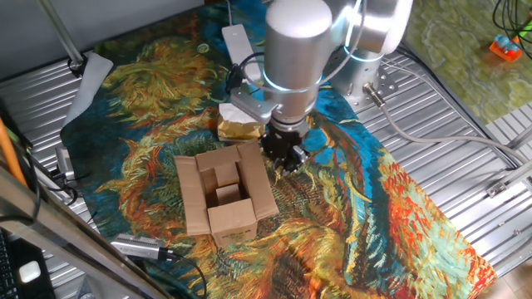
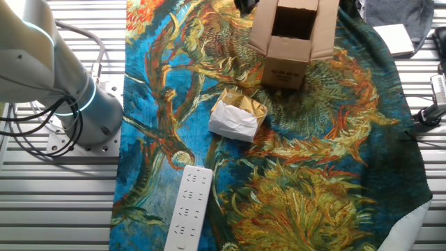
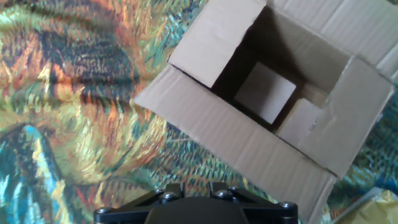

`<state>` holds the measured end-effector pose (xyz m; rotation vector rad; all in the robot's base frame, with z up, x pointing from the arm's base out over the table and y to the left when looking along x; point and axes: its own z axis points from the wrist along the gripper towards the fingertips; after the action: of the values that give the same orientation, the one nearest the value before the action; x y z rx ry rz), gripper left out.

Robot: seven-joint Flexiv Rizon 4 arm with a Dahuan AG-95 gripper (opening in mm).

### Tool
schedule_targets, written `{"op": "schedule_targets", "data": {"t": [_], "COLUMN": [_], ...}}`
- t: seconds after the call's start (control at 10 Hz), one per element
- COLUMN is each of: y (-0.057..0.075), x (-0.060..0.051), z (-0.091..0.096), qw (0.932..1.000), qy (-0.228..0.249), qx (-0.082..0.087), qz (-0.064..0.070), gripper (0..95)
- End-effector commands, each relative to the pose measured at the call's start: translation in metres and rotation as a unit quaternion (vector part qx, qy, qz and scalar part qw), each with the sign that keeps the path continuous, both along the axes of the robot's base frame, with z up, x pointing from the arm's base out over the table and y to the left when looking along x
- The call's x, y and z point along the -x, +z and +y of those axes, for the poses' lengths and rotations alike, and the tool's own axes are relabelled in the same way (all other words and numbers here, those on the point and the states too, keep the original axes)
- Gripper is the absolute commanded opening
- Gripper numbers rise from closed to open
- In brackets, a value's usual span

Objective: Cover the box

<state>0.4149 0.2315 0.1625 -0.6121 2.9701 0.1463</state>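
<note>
My claw (image 1: 283, 155) hovers just beside the box (image 1: 226, 199), jaws empty, how far open indiscernible | box stands open on the patterned cloth (image 1: 357, 208) | light, stiff cardboard: I'd push flaps near their free edges

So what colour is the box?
Plain brown cardboard box, clearest in the hand view.

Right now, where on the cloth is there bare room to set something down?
Open cloth lies between the power strip and the cloth's far corner, below the paper packet. Another stretch runs right of the box in the first fixed view. It is crowded between box, packet and tool.
</note>
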Motion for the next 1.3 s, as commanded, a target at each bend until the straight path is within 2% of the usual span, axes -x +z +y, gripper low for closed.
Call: {"op": "schedule_targets", "data": {"t": [0.1, 0.4, 0.6, 1.0, 1.3], "y": [0.003, 0.012, 0.012, 0.009, 0.020], "x": [-0.009, -0.039, -0.052, -0.055, -0.056], "z": [0.000, -0.004, -0.004, -0.007, -0.014], "qw": [1.0000, 1.0000, 0.9999, 0.9999, 0.9999], "qy": [0.000, 0.000, -0.001, -0.001, 0.004], "qx": [0.002, 0.002, 0.002, 0.001, -0.001], "qz": [0.006, 0.009, 0.010, 0.012, 0.016], "gripper": [19.0, 19.0, 19.0, 19.0, 19.0]}}
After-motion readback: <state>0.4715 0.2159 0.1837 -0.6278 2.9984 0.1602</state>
